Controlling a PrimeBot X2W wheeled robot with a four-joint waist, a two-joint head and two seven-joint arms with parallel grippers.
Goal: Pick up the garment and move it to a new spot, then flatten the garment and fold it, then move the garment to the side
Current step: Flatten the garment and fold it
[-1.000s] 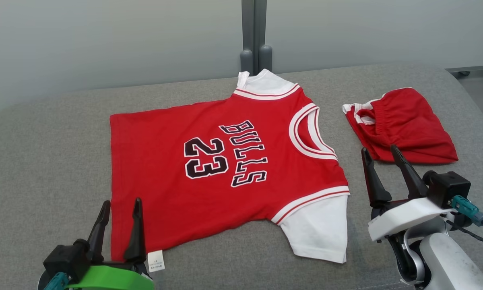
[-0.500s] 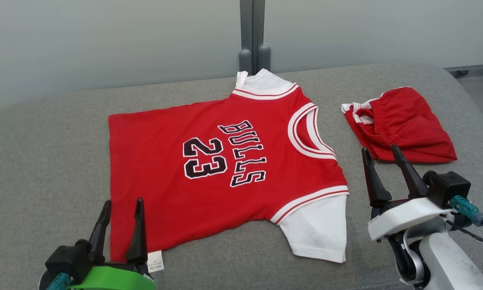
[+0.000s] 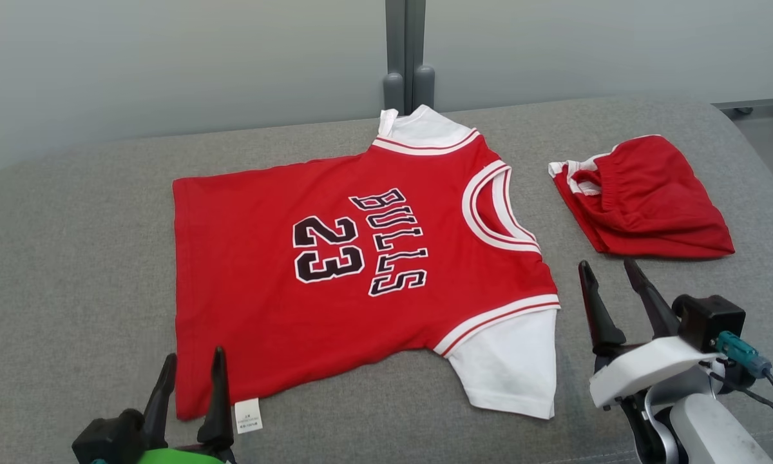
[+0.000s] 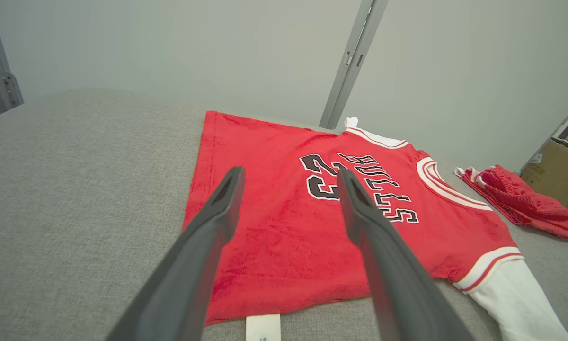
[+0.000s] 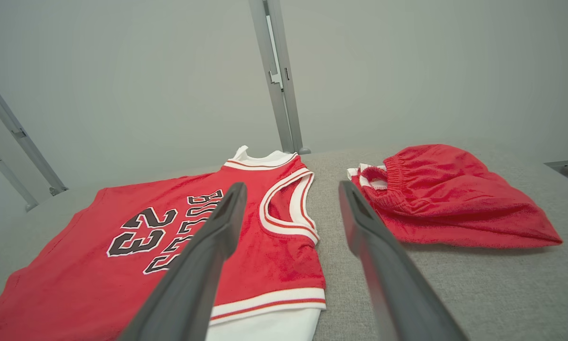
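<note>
At the lower left of the head view, the left gripper [image 3: 193, 356] has its two long dark fingers parted by a moderate gap with nothing between them. Its tips sit at the lower left hem corner of the red short-sleeved jersey with white sleeves and black "BULLS 23" lettering [image 3: 245, 290]. They are above the cloth and do not touch it. Just to the right of that gripper, a small white care label [image 3: 247, 414] sticks out from the hem onto the grey woven padded surface [image 3: 71, 258]. At the lower right of the same view, the right gripper [image 3: 607, 265] is likewise spread and empty. It is over bare grey fabric, to the right of the jersey's near white sleeve [image 3: 515, 367] and below a bunched pair of red shorts with white trim [image 3: 644, 206]. The jersey lies spread flat across the middle of the surface, with the hem toward the left of the frame and the white-banded collar toward the right. Its second white sleeve lies near the far edge. The shorts lie apart from it at the upper right, a strip of grey between the two. Behind the surface stands a pale wall with a grey metal post [image 3: 404, 51]. In the left wrist view, a brown cardboard box [image 4: 556, 161] sits at the right edge.
</note>
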